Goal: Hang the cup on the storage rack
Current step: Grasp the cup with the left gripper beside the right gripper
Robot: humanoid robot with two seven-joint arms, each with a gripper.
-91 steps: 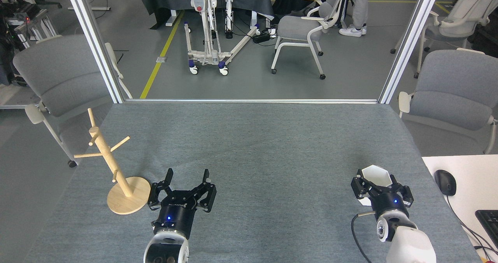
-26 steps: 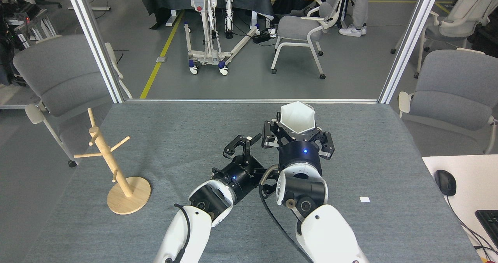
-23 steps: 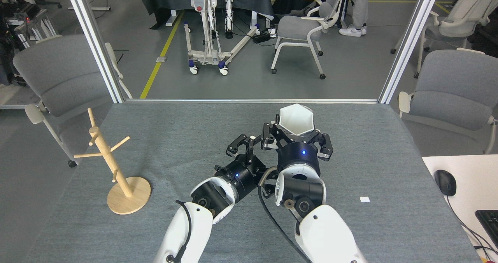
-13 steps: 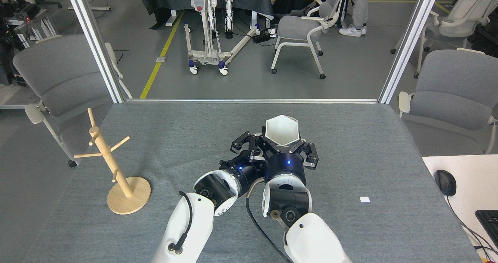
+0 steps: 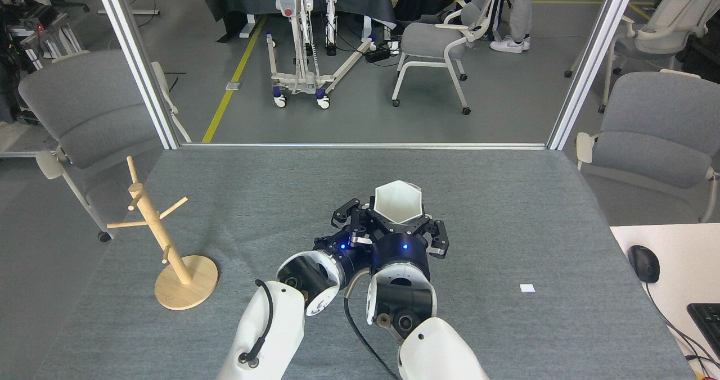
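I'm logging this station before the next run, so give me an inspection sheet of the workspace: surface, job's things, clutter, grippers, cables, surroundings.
Surface: grey felt-covered table, flat.
Job's things: white cup held mouth-up above mid-table; wooden storage rack upright at the left, no cup on its pegs.
Clutter: one small white scrap on the right of the table.
Grippers: right gripper partly open at the cup; left gripper close beside it, whether open or shut cannot be told.
Cables: black cable loops between the arms.
Surroundings: grey chairs, a wheeled lift frame, a mouse on a side desk.
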